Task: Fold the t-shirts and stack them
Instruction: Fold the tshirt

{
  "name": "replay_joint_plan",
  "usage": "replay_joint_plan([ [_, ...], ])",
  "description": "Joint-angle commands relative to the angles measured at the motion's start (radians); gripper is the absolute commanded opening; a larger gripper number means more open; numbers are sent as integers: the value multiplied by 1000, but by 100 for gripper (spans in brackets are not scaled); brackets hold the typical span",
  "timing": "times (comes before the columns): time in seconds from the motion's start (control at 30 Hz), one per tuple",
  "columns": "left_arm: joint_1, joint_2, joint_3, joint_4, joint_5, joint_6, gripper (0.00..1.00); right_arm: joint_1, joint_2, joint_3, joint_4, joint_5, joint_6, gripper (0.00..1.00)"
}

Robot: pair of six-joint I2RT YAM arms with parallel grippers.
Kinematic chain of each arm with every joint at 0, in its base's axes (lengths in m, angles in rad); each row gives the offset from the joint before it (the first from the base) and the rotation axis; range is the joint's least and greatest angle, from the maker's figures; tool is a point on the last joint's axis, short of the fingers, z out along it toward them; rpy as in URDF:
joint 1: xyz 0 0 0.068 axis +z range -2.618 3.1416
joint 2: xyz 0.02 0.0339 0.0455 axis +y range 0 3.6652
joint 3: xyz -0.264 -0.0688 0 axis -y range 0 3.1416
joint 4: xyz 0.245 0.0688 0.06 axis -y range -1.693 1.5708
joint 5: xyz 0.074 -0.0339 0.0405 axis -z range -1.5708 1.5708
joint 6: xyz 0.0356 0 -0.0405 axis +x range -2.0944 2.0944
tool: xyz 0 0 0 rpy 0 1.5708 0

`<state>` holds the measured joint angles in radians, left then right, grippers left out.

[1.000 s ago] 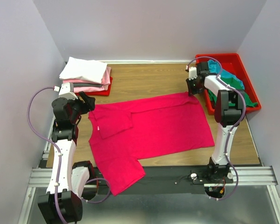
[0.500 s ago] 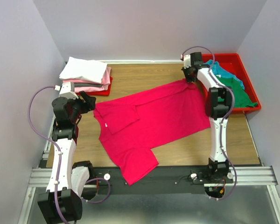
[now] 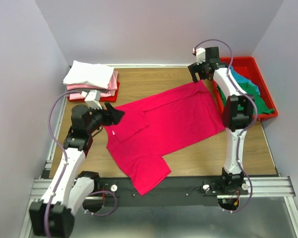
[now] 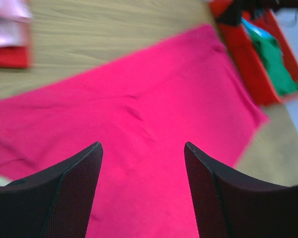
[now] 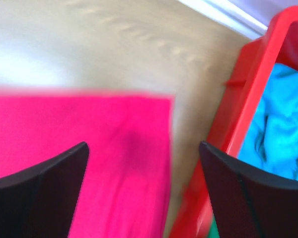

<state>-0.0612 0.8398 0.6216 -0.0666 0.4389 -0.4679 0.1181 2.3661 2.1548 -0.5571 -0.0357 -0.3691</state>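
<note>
A crimson-pink t-shirt lies spread at an angle across the wooden table, one sleeve folded in and its lower part hanging over the near edge. My left gripper hovers over its left side, open, only cloth showing beneath its fingers. Above the shirt's far right corner my right gripper is open and empty. Folded white and pale pink t-shirts are stacked at the back left. Teal and green t-shirts lie in the right tray.
A red tray stands at the back right, close beside my right gripper, its wall just right of the shirt's corner. The folded stack rests on a red tray. Walls close in the table on three sides.
My right gripper has opened, let go of the shirt's far right corner and lifted away. The left arm has swung right, out over the shirt. The shirt was dragged backward and turned.
</note>
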Motion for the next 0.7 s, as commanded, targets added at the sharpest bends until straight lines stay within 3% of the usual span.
replay_joint_plan([
  [0.0,-191,-117,-9,-99,-115,-110,71,21,-391,-285,0,-374,-97,100],
  [0.2,-507,-290,-75,-343,-249,-302,64,25,-779,-818,-7,-1081,-319,100],
  [0.23,-550,-303,-104,-381,-256,-363,62,29,-859,-957,-27,-1118,-361,100],
  [0.3,-676,-295,-123,-423,-265,-426,60,40,-935,-1091,-36,-1094,-442,100],
  [0.43,-910,-177,-80,-483,-324,-459,60,41,-1053,-1158,-35,-891,-415,99],
  [0.53,-1052,-13,-20,-476,-347,-413,60,37,-1096,-1171,-33,-752,-340,99],
  [0.57,-1148,28,21,-478,-354,-391,62,35,-1105,-1179,-36,-733,-329,99],
  [0.67,-1285,181,62,-484,-361,-325,62,20,-1130,-1194,-33,-685,-311,98],
])
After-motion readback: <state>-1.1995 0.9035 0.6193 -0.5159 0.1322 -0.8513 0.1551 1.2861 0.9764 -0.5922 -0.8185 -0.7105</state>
